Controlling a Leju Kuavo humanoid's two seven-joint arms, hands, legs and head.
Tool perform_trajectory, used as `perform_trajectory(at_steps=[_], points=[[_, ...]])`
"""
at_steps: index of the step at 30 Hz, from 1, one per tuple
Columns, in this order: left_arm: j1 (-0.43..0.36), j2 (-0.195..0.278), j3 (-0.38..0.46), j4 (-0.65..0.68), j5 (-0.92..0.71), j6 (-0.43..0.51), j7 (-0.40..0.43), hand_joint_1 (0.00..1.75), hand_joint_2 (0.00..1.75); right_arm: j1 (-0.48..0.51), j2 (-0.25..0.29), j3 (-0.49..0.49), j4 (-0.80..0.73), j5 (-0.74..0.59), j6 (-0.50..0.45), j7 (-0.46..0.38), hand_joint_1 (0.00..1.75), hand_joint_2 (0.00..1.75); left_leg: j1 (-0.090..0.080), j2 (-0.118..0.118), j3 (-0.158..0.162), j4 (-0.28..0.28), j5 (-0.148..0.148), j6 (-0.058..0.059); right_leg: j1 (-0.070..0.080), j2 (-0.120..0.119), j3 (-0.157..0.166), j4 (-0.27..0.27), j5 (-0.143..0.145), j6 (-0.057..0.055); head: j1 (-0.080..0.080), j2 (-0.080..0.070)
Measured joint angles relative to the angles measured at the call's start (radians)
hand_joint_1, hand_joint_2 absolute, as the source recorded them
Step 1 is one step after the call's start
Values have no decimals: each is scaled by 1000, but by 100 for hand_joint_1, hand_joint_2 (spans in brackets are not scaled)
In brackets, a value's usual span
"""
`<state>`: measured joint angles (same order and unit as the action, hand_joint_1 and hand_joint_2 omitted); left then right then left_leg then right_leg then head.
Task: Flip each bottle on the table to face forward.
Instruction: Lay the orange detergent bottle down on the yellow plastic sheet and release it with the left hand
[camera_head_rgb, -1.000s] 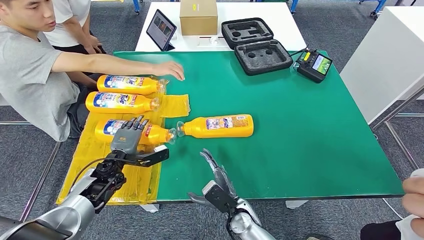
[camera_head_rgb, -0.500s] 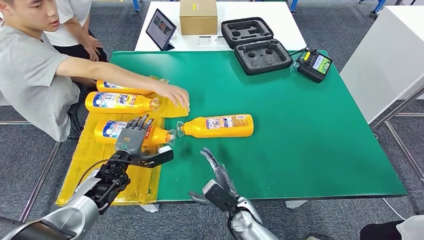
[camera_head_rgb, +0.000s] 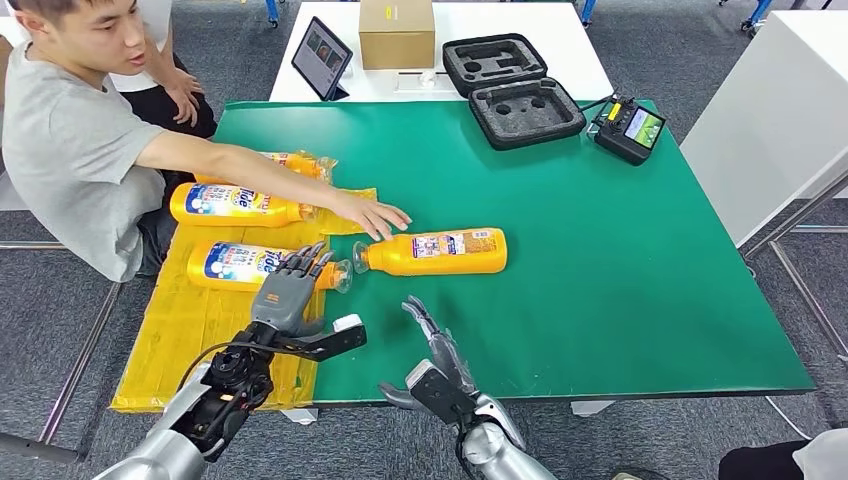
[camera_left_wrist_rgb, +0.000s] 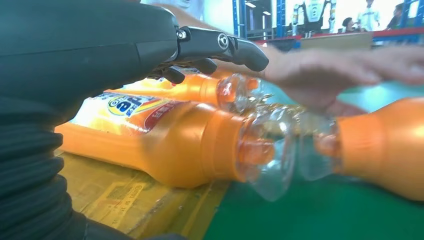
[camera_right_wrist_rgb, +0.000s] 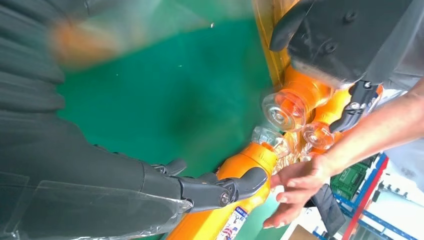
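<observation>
Several orange bottles lie on their sides. One bottle (camera_head_rgb: 435, 251) rests on the green table (camera_head_rgb: 600, 250), clear cap pointing left; in the right wrist view the same bottle (camera_right_wrist_rgb: 235, 210) lies beyond my fingers. Three more lie on a yellow sheet (camera_head_rgb: 200, 320): near bottle (camera_head_rgb: 250, 265), middle bottle (camera_head_rgb: 235, 204), and far bottle (camera_head_rgb: 295, 162) partly behind a person's arm. My left hand (camera_head_rgb: 290, 300) hovers open just over the near bottle's neck (camera_left_wrist_rgb: 200, 145). Low at the table's front edge, my right hand (camera_head_rgb: 435, 345) is open and empty.
A person sits at the left, with one hand (camera_head_rgb: 375, 215) reaching over the table bottle's cap. At the back stand a tablet (camera_head_rgb: 322, 58), a cardboard box (camera_head_rgb: 397, 33), an open black foam case (camera_head_rgb: 515, 90) and a controller (camera_head_rgb: 628, 128). A white table (camera_head_rgb: 780, 110) stands at right.
The person's hand has swept from the far bottle toward the table bottle's cap. My left hand has shifted right toward the near bottle's neck. My right hand has stayed put.
</observation>
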<state>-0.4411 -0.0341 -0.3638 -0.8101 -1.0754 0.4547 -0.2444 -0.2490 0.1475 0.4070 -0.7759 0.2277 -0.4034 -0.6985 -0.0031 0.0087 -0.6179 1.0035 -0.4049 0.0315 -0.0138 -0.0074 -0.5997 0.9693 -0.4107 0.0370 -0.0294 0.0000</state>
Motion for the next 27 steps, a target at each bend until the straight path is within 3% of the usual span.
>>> perform_trajectory(at_steps=[7,11,13,15,17,19,20,24,27], points=[[124,38,1,-230,110,32,-53,0,175,21,-15,0,-19,-23,-17,0,0,175,0,0,0,0,0,0,0,0,-1,0,0,0,0,0],[181,56,4,-334,225,60,-125,0,175,40,-23,1,-67,-49,-14,0,0,175,0,0,-1,0,0,0,0,0,-1,0,0,0,0,0],[203,59,6,-367,277,63,-160,0,175,50,-25,1,-93,-85,28,0,0,175,0,0,-1,0,0,0,0,0,-2,0,0,0,0,0],[227,61,8,-397,353,63,-210,0,175,65,-26,-6,-124,-168,144,0,0,175,0,0,-1,0,0,0,0,0,-2,0,0,0,0,0],[259,60,10,-428,444,57,-271,0,175,94,-26,-25,-169,-256,281,0,0,87,0,0,-1,0,0,0,0,0,-2,0,0,0,0,0],[292,57,10,-452,513,54,-319,0,175,127,-25,-50,-220,-292,341,-1,0,0,0,0,-1,0,-1,0,0,0,-2,0,0,0,0,0],[306,54,10,-460,536,54,-336,0,175,142,-23,-62,-243,-290,334,-1,0,0,0,0,-2,0,-1,0,0,0,-2,0,0,0,0,0],[360,28,8,-493,585,56,-369,0,175,188,-9,-89,-317,-226,131,-1,0,175,0,0,-2,0,-2,-1,0,0,-2,0,-1,0,0,0],[384,8,0,-511,608,55,-380,0,175,211,-8,-85,-379,-120,-66,-1,0,175,0,0,-2,0,-2,-1,0,0,-3,0,-1,0,0,0]])
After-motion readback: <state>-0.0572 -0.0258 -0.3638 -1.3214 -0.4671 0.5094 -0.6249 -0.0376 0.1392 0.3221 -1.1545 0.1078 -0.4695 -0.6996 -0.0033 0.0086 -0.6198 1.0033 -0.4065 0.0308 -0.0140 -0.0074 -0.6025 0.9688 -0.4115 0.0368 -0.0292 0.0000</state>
